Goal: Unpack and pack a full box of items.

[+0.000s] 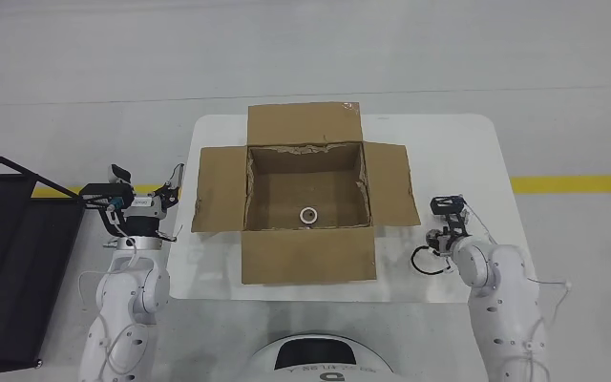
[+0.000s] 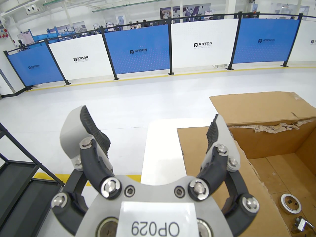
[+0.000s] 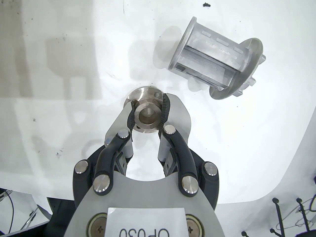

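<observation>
We see the left jaws spread wide apart and holding nothing, just off the edge of the white table (image 1: 458,153). The open cardboard box (image 1: 305,196) is close beside them, with its four flaps folded outward. Down inside the box, past the jaw nearer to it, a flat metal ring (image 2: 290,204) lies on the cardboard floor. A small metal block (image 2: 300,224) lies just beside the ring. On the other side of these jaws from the box stands a black rack (image 2: 19,173). The right jaws are clamped on a small flanged steel bushing (image 3: 145,115). Their black pads (image 3: 166,107) press the neck from both sides, and the wider flange lies just past the tips, above the table; we cannot tell whether the bushing touches it. Ahead of these jaws and off to one side, an aluminium housing (image 3: 214,60) with a flange at each end lies on its side on the table, near the bushing but apart from it.
</observation>
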Controlling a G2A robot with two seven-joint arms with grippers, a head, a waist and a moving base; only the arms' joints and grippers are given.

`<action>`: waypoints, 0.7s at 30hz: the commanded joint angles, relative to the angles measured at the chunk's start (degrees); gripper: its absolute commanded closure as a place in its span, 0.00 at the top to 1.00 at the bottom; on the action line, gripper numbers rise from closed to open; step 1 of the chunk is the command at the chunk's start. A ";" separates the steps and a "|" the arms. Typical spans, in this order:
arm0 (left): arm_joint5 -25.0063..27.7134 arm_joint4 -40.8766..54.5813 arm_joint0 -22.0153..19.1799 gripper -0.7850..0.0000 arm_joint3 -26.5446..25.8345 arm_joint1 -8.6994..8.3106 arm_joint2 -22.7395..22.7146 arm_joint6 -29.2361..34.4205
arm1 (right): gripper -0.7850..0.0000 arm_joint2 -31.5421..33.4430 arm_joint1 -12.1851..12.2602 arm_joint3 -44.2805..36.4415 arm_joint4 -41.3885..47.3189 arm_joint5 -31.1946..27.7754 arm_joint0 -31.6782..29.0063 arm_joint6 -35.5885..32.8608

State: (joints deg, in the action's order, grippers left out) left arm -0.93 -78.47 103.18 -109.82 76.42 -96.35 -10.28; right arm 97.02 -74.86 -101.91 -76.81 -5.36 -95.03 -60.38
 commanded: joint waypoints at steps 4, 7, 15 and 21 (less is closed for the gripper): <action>0.00 0.00 0.00 1.00 0.00 0.00 0.00 0.00 | 0.44 0.85 0.21 -1.70 0.75 -0.06 -1.28 0.28; 0.00 0.00 0.00 1.00 0.00 0.00 0.00 0.00 | 0.45 1.27 0.31 -2.46 0.72 0.54 -1.94 0.60; 0.00 0.00 0.00 1.00 0.00 0.00 0.00 0.00 | 0.44 6.64 0.28 -17.61 5.34 2.01 -11.96 8.07; 0.00 0.00 0.00 1.00 0.00 0.00 0.00 0.00 | 0.42 8.41 0.01 -30.60 12.68 -4.00 -21.21 19.05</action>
State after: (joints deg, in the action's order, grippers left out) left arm -0.93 -78.47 103.18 -109.82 76.42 -96.35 -10.28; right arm 105.43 -74.82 -130.72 -65.29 -8.21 -114.98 -43.31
